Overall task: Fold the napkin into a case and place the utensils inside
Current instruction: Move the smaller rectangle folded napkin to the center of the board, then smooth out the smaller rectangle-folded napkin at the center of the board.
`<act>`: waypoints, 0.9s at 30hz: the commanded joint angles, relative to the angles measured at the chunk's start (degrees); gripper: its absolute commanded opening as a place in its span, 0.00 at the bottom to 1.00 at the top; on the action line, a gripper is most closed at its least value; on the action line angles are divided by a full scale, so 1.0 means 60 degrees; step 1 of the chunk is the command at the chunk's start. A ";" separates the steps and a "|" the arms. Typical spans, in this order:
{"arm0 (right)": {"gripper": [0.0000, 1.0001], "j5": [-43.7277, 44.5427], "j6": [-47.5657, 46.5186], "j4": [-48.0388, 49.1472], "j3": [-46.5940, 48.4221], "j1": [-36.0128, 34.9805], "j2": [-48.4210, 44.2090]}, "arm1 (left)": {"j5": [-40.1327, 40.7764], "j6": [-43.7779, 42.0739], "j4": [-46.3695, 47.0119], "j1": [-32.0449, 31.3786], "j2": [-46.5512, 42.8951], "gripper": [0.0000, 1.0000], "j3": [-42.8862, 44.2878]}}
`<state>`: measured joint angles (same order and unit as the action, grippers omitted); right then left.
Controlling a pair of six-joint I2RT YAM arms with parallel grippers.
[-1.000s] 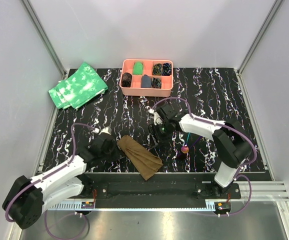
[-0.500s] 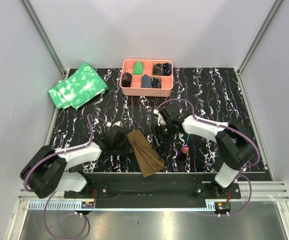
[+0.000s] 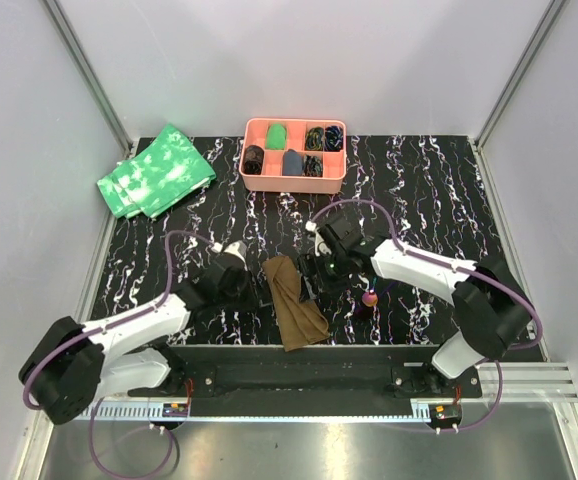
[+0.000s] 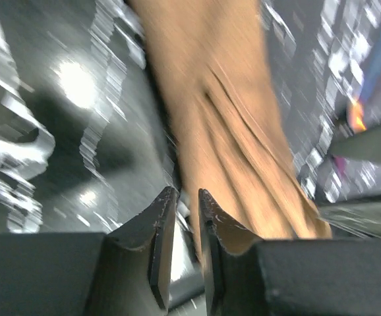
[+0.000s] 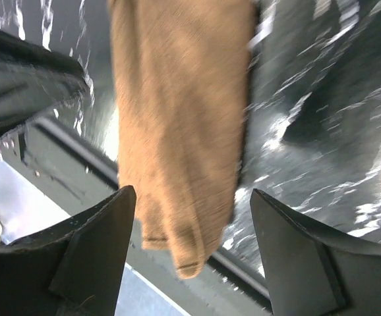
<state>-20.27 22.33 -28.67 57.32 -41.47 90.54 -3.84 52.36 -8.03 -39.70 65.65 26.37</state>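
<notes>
Flanking the napkin [image 3: 294,315], a narrow, layered brown strip askew at the middle of the table's [image 3: 429,180] near edge: left gripper [image 4: 182,192], jaws barely parted; right gripper [image 5: 190,191], jaws wide.

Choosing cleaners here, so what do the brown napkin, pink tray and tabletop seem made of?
Brown napkin: soft woven cloth, matte; weave and creases show. Pink tray: probably moulded plastic, smooth, with rounded corners. Tabletop: black, white-veined marble look with glare spots; stone or printed sheet, can't tell.
</notes>
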 commanded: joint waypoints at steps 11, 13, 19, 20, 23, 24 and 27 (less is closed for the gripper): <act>0.77 0.1766 0.0600 -0.0862 0.0071 -0.1759 -0.0134 | -0.0459 0.2245 0.1278 -0.2259 -0.0470 0.13 -0.0996; 0.76 0.1797 0.0629 -0.0877 0.0056 -0.1862 -0.0047 | -0.0372 0.2362 0.1324 -0.2420 -0.0234 0.12 -0.1040; 0.72 0.2250 0.0805 -0.1198 0.0392 -0.2300 0.0144 | -0.0020 0.2714 0.1748 -0.2684 0.0118 0.09 -0.1201; 0.71 0.2439 0.0863 -0.1257 0.0480 -0.2345 0.0158 | 0.0024 0.2758 0.1763 -0.2685 0.0089 0.09 -0.1231; 0.70 0.2777 0.0951 -0.1477 0.0627 -0.2565 0.0261 | 0.0083 0.2846 0.1793 -0.2699 0.0060 0.09 -0.1333; 0.70 0.2865 0.0995 -0.1608 0.0656 -0.2609 0.0319 | 0.0083 0.2860 0.1822 -0.2699 0.0045 0.09 -0.1348; 0.71 0.3305 0.1069 -0.1945 0.0832 -0.2756 0.0276 | 0.0068 0.2861 0.1851 -0.2714 0.0104 0.09 -0.1377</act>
<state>-5.37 27.24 -36.84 59.09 -56.77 92.05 -5.41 68.51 -0.05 -55.59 66.26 18.74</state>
